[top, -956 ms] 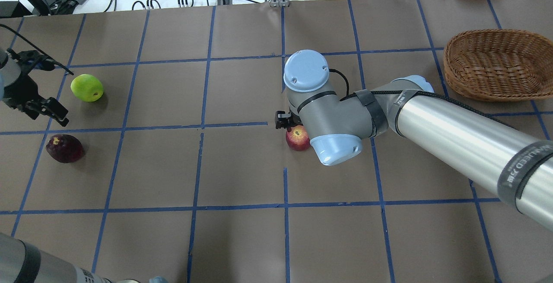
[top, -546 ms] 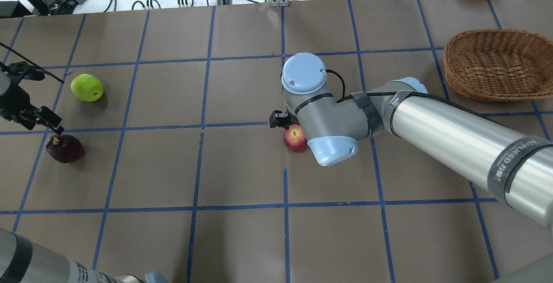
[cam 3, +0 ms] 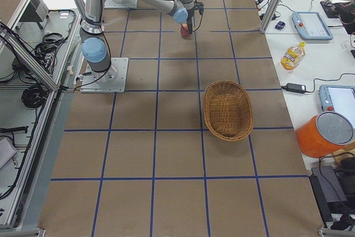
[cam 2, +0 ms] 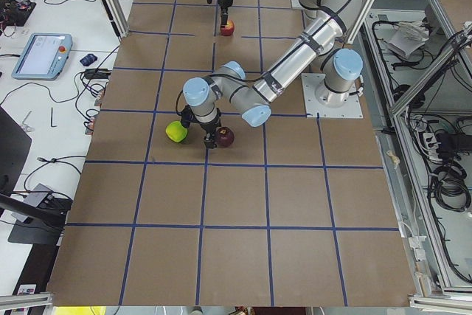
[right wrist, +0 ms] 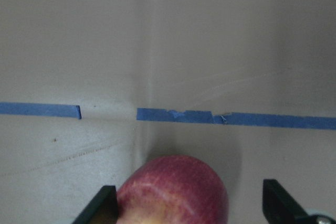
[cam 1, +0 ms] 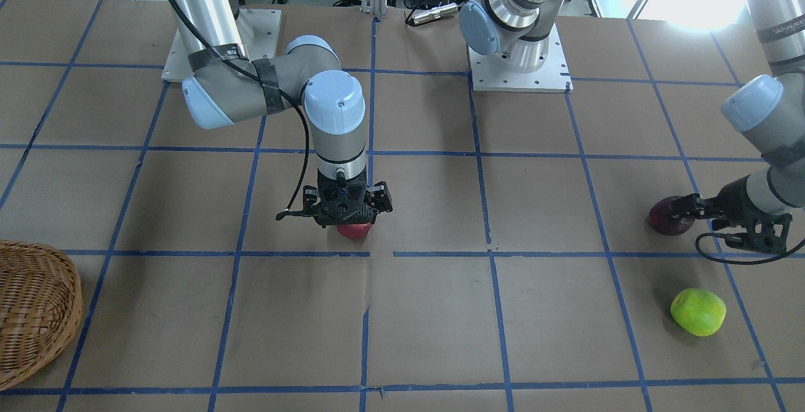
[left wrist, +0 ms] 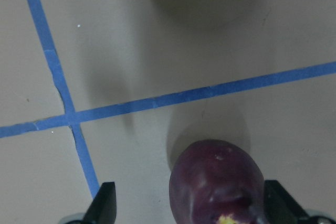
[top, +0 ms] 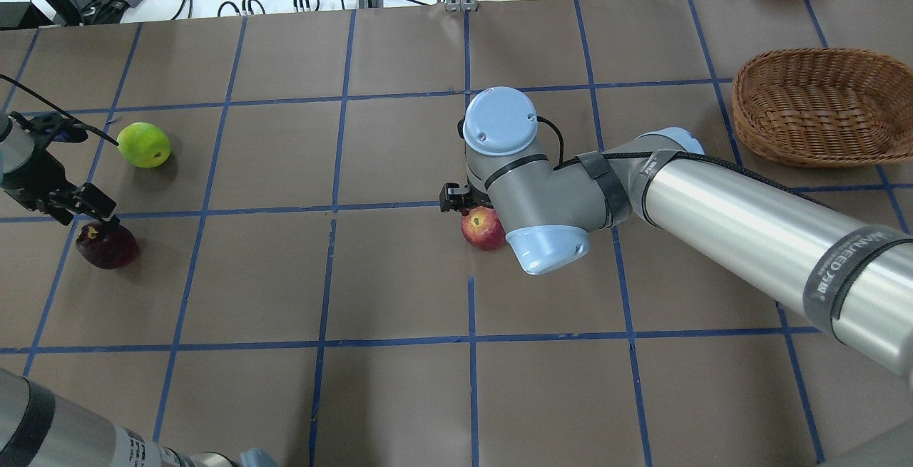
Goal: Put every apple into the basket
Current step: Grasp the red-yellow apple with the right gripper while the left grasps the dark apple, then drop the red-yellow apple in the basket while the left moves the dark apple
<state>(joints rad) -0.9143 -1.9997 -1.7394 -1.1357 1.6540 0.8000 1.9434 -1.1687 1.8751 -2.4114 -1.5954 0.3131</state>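
Red apple [top: 481,228] sits mid-bench [top: 399,396] between the wide-spread fingers of the right tool [right wrist: 191,205], not yet gripped. The wicker basket [top: 756,125], far right, holds no apples. This tool should probably centre, sink past the apple's widest part, then close squarely. The left tool [left wrist: 191,205], equally wide, straddles the maroon apple [left wrist: 218,182]. Its wrist view shows that apple crowding one finger, which overhead shows less clearly, though overhead shows the whole green apple [top: 144,145] farther back.

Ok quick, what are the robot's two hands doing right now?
Left end effector: open, straddling the dark purple round apple, not gripping it.
Right end effector: open, around the red round apple, not closed on it.
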